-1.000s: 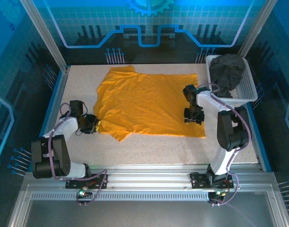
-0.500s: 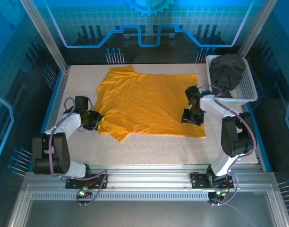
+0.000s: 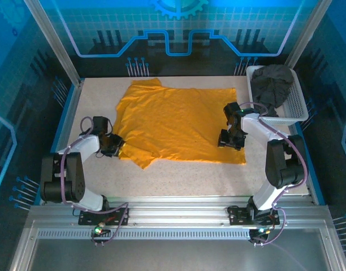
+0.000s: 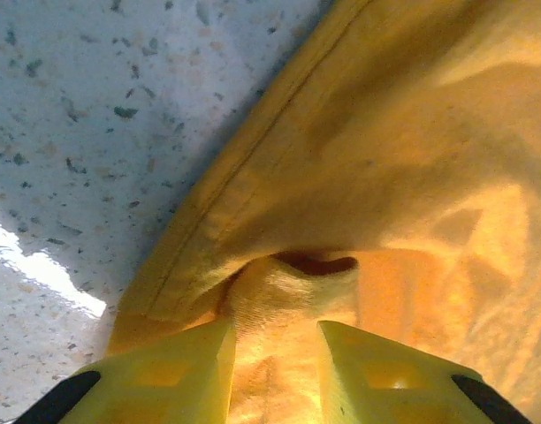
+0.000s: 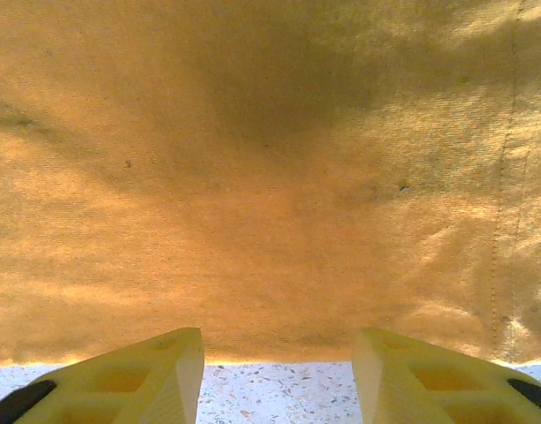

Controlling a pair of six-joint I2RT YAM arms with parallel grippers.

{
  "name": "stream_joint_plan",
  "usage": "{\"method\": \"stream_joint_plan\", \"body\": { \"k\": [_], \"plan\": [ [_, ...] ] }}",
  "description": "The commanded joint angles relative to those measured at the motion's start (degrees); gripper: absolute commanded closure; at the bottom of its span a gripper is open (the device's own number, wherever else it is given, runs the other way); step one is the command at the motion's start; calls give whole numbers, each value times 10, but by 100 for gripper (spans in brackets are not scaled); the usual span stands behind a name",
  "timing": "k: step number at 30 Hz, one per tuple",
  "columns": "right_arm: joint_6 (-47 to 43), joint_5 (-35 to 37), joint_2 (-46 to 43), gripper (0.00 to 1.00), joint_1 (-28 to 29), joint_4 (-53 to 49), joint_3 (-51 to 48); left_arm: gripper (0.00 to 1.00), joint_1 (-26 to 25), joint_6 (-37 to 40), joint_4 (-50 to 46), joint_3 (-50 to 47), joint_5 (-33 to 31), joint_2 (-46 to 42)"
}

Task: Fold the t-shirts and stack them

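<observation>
1. finding the bright orange-yellow soft cloth t-shirt [image 3: 173,124] lying spread, mostly flat, across the middle of the speckled pale stone-look table [image 3: 190,175], with one sleeve reaching toward the far left and a flap poking out at the near left.
2. judging it as light, limp and not fragile: draping and wrinkling readily, dragging along the table instead of sliding freely, and bunching wherever it is pinched.
3. favouring the stitched hem [image 4: 253,150] and the corners as places for taking hold, being doubled and firmer than the single layer in the middle; taking two points spaced along one edge, so as to be folding evenly and not rolling the cloth up.
4. seeing the left gripper [image 3: 112,145] at the shirt's left edge, its yellow fingers [image 4: 186,371] parted around a raised pucker of the cloth just inside the hem.
5. seeing the right gripper [image 3: 229,140] low over the shirt's near right edge, its fingers [image 5: 138,375] standing well apart and holding nothing, with cloth and a strip of bare table showing between the tips.
6. noting the dark charcoal grey cloth t-shirt [image 3: 272,82] sitting crumpled in the white mesh plastic basket [image 3: 300,107] at the far right corner, well apart from the orange one and not yet unfolded.
</observation>
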Motion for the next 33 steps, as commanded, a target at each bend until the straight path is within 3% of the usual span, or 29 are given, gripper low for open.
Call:
{"method": "stream_joint_plan", "body": {
  "k": [1,17,28,33],
  "plan": [
    [-1,-13,-7,52,-7,0,-4,70,-9,10,-11,-5,-16,3],
    [3,-19,8,52,-9,6,1,65,-34,11,-36,7,-47,16],
    [0,-16,7,52,-16,4,0,93,-36,28,-18,41,-55,26],
    [1,-10,8,52,-23,5,-3,100,-41,31,-55,43,-65,-15]
  ]
}}
